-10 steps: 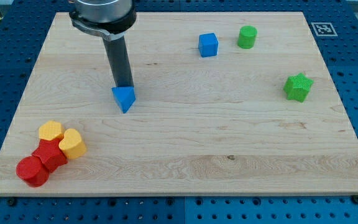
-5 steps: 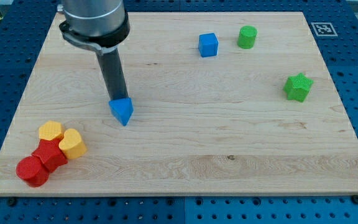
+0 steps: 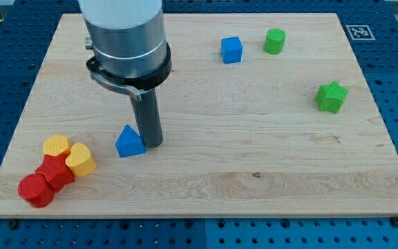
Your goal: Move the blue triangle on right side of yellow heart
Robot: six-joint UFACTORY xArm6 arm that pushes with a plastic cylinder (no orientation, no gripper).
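Note:
The blue triangle lies on the wooden board at the lower left. My tip rests on the board touching the triangle's right side. The yellow heart lies to the left of the triangle, a short gap apart, slightly lower. It sits in a cluster with another yellow block and two red blocks.
A blue cube and a green cylinder stand near the view's top. A green star is at the right. The arm's wide grey body hangs over the upper left of the board.
The blue triangle has slid down and slightly left, closer to the yellow heart. My tip has moved from above the triangle to its right side.

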